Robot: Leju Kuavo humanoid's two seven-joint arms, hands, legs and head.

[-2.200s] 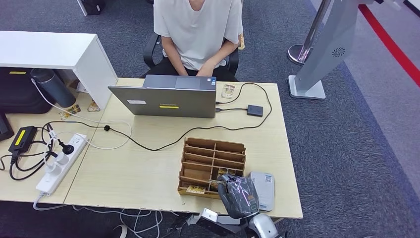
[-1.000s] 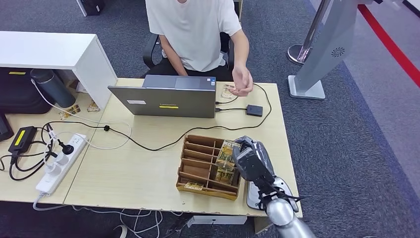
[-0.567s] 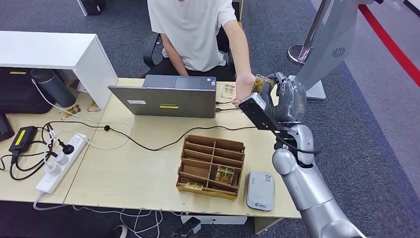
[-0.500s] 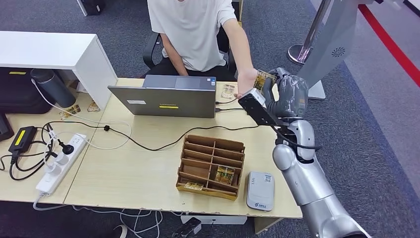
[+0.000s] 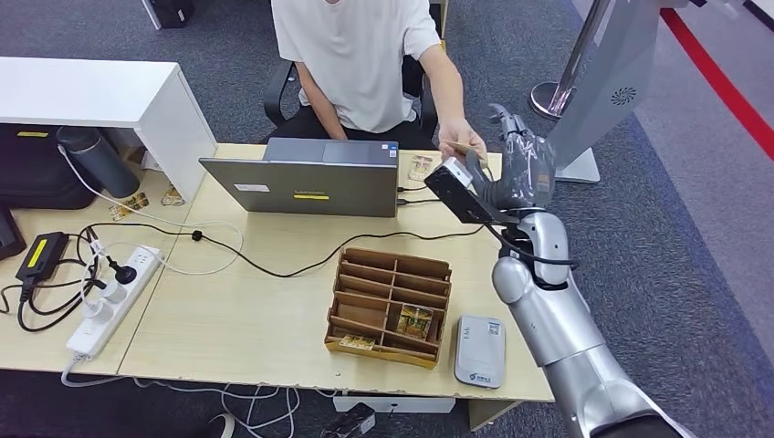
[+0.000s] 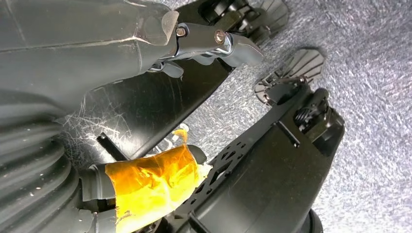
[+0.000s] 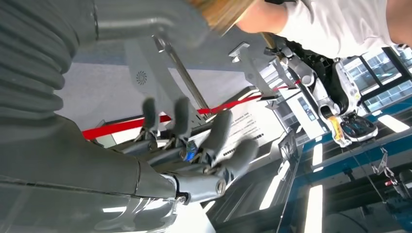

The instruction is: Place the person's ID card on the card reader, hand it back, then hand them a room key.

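My right hand (image 5: 518,169) is raised over the table's far right corner, fingers spread and nothing in it. In the right wrist view its fingers (image 7: 214,141) stand apart and bare. Just beside it the person's hand (image 5: 459,143) pinches a patterned card (image 5: 472,147). The grey-white card reader (image 5: 481,351) lies near the front right edge with nothing on it. A wooden compartment box (image 5: 391,306) holds a patterned key card (image 5: 415,319) and another (image 5: 360,344) at its front. My left hand (image 6: 204,39) hangs low by my body over the carpet, holding nothing.
A grey laptop (image 5: 301,187) stands open at the far side, facing the seated person. Black cables (image 5: 301,266) cross the table (image 5: 228,319). Another card (image 5: 421,167) and a small black box (image 5: 470,203) lie near the laptop. A power strip (image 5: 109,301) sits at left.
My right hand lifted a card from the wooden box and carried it up to the person. The person now holds it, and my fingers have spread apart from it.
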